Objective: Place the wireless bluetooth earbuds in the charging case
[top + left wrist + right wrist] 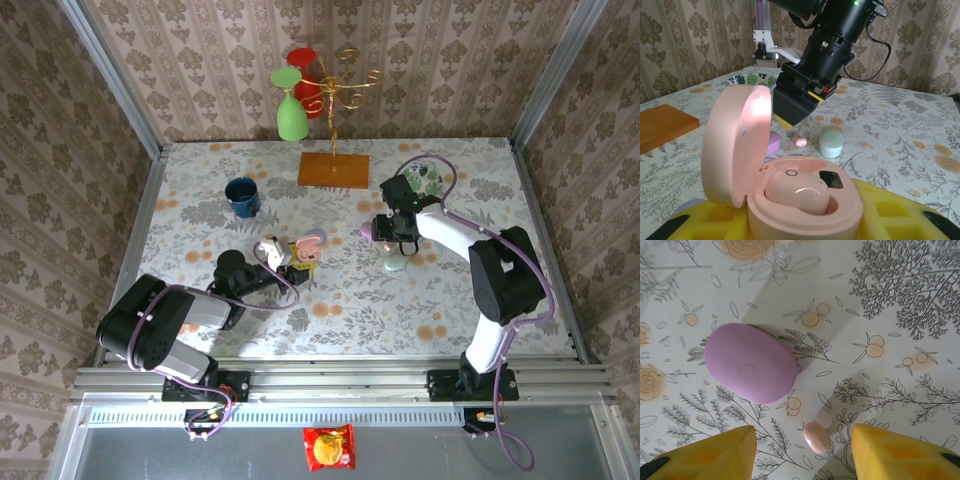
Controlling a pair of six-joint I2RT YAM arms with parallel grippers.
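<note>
Glossy pink egg-shaped case (pixel 780 175) is clamped by the left gripper (pixel 800 230); lower centre, a smooth pale earbud (pixel 816 436) is flanked by the parted right gripper (pixel 802 460).

Lab test cell dressed as home: floral-print clothed table (pixel 350 320) is boxed in by beige damask wallpaper panels (pixel 60 150) on silver aluminium frame posts (pixel 112 75), w/ slotted metal rail (pixel 340 378) at front.
</note>
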